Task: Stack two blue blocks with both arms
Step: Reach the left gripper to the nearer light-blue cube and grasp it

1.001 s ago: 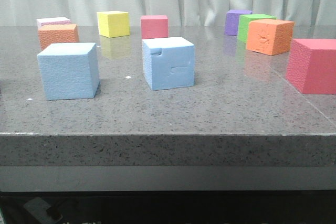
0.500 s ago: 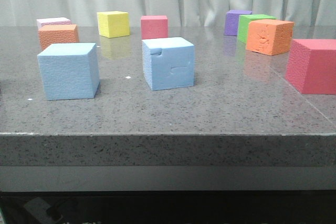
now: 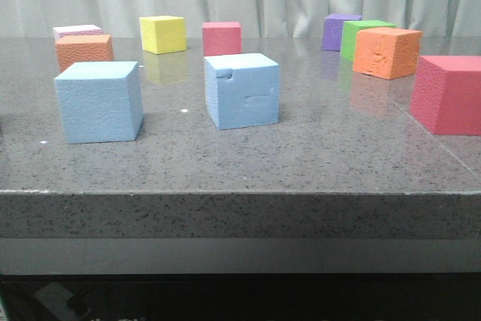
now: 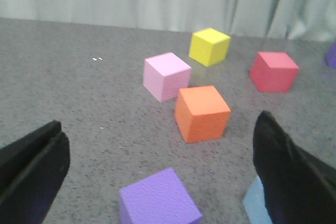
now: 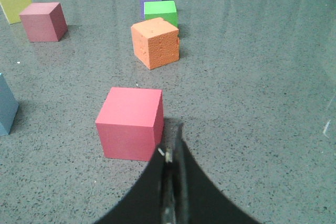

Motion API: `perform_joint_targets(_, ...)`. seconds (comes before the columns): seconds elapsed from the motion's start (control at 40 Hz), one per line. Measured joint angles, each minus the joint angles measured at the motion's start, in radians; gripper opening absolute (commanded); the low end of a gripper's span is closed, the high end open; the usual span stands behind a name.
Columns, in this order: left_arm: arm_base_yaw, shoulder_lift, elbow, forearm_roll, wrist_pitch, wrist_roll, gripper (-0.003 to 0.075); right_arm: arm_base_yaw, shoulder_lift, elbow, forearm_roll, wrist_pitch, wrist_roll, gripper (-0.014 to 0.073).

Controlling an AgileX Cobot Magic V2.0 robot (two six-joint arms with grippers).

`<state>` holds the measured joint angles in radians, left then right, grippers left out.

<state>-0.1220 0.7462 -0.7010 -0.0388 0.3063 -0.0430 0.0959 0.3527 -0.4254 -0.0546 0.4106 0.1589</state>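
Grey speckled stone forms the table (image 3: 316, 163), backed by a pale curtain. Front view: the plain blue block (image 3: 98, 101) stands near the front edge toward the left corner; the grooved blue block (image 3: 241, 90) stands well apart from it, nearer the middle. Both rest on the surface, unstacked, with open stone between and before them. An orange cube (image 3: 83, 51) sits just behind the plain block; a large red cube (image 3: 449, 94) stands toward the right edge. Neither arm shows here.

Left wrist view: the left gripper (image 4: 157, 174) has its dark fingers (image 4: 290, 177) spread wide, released and empty. A sliver of pale blue at one finger is probably the plain blue block (image 4: 254, 206), though too little shows to be sure. A purple cube (image 4: 157, 200) lies between the fingers, with the orange cube beyond.

Right wrist view: the right gripper (image 5: 171, 182) is clenched, fingers pressed together on nothing. The red cube sits just ahead of its tips; a blue corner (image 5: 6, 106), likely the grooved block, lies off to one side, well apart.

Judgement: the left arm seems nearer the plain block, and the right arm must part its fingers and skirt the red cube.
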Motion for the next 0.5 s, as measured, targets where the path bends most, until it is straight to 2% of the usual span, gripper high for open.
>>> perform_joint_targets(0.28,-0.19,0.252,-0.182,-0.047,0.195,0.0,0.0691,0.0,0.0,0.0,-0.002,-0.001,-0.002,-0.0069)
perform_joint_targets(0.5,-0.338,0.448,-0.327,-0.082,0.296,0.0,0.0691,0.0,0.0,0.0,-0.002,-0.001,-0.002,-0.0069)
